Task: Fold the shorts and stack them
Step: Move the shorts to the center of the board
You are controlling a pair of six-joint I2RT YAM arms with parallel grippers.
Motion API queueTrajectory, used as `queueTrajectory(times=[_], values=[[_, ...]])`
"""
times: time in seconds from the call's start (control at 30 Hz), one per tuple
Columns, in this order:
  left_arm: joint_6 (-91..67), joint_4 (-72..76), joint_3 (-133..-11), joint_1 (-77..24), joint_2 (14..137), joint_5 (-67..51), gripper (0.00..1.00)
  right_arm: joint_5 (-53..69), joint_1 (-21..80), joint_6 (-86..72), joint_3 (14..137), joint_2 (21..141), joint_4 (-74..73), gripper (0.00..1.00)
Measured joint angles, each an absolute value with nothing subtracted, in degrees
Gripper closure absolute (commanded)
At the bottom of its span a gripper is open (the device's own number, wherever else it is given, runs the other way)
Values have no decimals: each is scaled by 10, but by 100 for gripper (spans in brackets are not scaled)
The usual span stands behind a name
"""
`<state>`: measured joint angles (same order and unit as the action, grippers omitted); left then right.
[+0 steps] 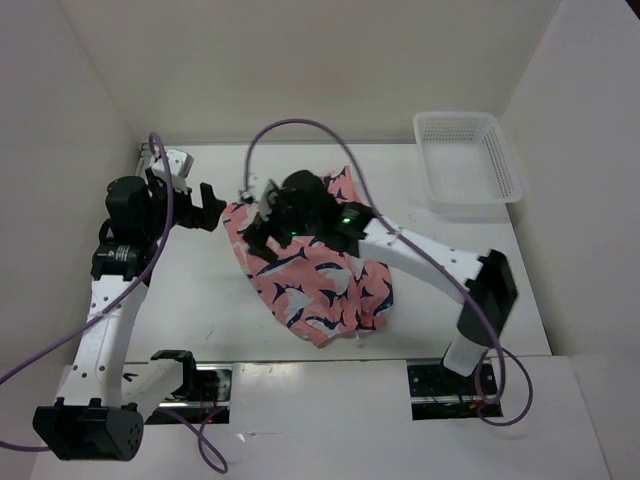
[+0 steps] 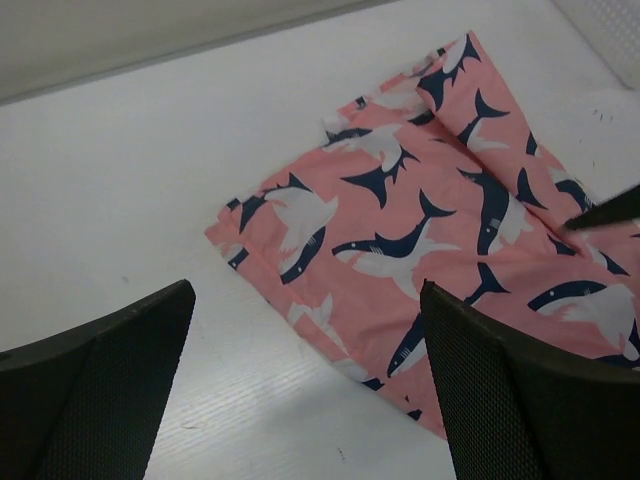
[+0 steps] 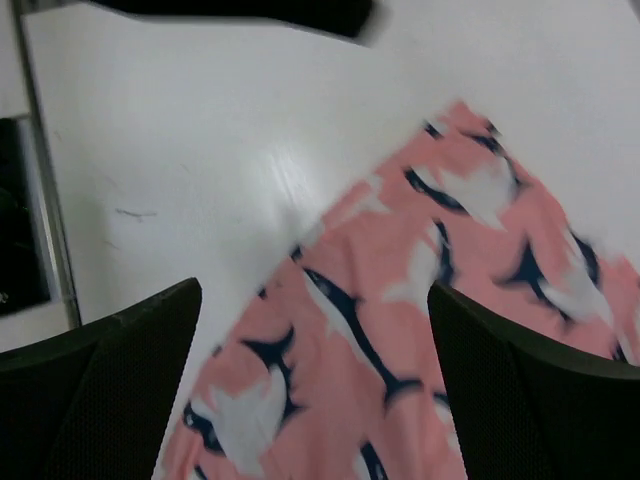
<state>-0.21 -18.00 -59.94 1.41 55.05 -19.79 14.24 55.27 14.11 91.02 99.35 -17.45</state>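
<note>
Now: the shorts [image 1: 315, 275] lie on the white table [image 1: 190, 300], mid-surface, running from near the far edge down toward the near edge. Soft salmon-pink cloth with a navy-and-white shark-like print. It is folded into a rough slab, with a straight edge on the left and a rumpled, rounded near end. My right gripper [image 1: 262, 215] hovers over the fabric's far-left corner. Its matte black, mesh-textured fingers [image 3: 100, 390] stand wide apart, grasping nothing. My left gripper [image 1: 205, 205] hangs just off the cloth's left edge, fingers [image 2: 90, 390] equally spread and empty. White plastic mesh basket [image 1: 465, 160], rectangular, at the far right corner.
</note>
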Motion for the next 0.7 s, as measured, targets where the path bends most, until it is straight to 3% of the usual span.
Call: queueTrajectory(times=[0.07, 0.27, 0.43, 0.7], values=[[-2, -180, -584, 14, 562, -201, 0, 125, 507, 119, 840, 914, -181, 5], [-2, -158, -560, 12, 690, -218, 0, 67, 330, 70, 636, 710, -191, 25], [-2, -142, -547, -19, 783, -175, 0, 54, 272, 44, 519, 760, -211, 30], [-2, -50, -509, -112, 878, -95, 0, 14, 236, 57, 502, 836, -227, 21]])
